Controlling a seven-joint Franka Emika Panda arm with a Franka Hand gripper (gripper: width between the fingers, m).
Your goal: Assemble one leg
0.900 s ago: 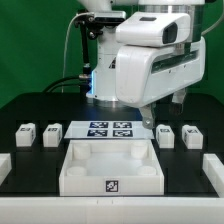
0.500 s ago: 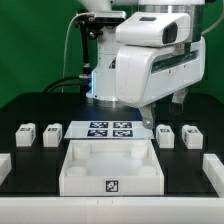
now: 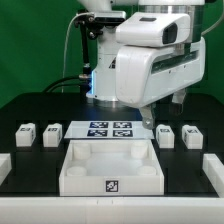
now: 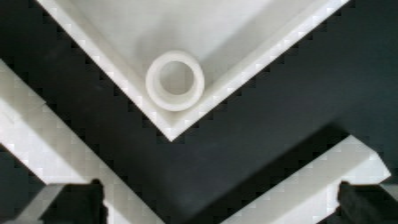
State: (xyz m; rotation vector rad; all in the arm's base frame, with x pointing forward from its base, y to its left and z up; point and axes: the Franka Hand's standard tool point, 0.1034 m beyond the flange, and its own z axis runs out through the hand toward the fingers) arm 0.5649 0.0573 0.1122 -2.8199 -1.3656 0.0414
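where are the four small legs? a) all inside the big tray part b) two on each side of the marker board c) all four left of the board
b: two legs lie at the exterior view's left of the marker board, two at its right.

Bare table lies open either side of the tray; legs and marker board crowd behind it.

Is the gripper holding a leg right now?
No, the gripper is open in the wrist view, jaws wide apart, with only a corner of the tray and the dark table below.
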